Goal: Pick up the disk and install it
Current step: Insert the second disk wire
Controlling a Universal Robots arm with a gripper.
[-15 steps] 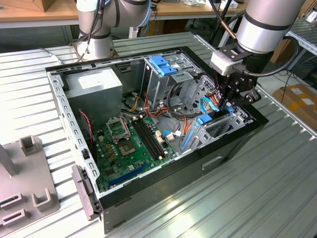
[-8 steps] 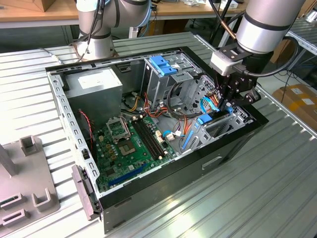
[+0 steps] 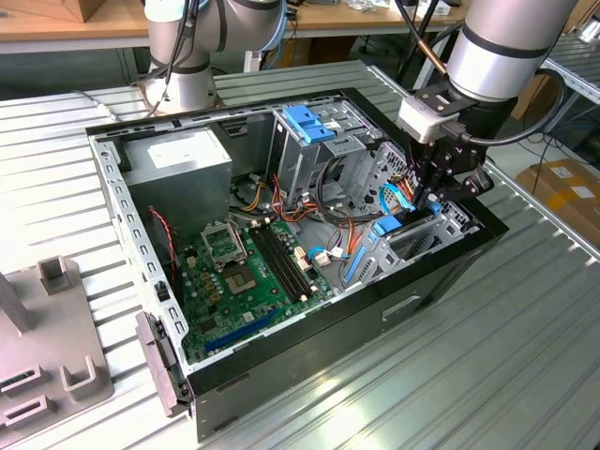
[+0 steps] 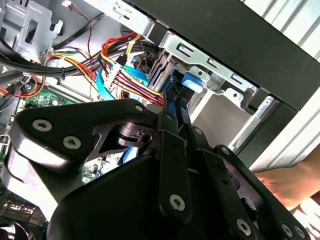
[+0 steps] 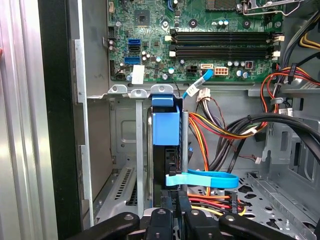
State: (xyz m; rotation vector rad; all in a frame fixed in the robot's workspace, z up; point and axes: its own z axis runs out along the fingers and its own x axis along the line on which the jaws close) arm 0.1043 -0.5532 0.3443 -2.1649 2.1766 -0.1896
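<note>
Pincer (image 3: 433, 199) hangs low over the drive bay at the exterior view's right, inside the open computer case (image 3: 281, 361). Second wrist view: my fingers (image 4: 172, 125) look narrowed onto the disk (image 4: 176, 97), though the contact is hidden, so I judge it held rather than see it. First wrist view: the disk's blue carrier (image 5: 165, 127) stands edge-on between grey bay rails (image 5: 139, 150), partly seated. I'd press straight down, staying clear of the cables (image 5: 220, 127).
</note>
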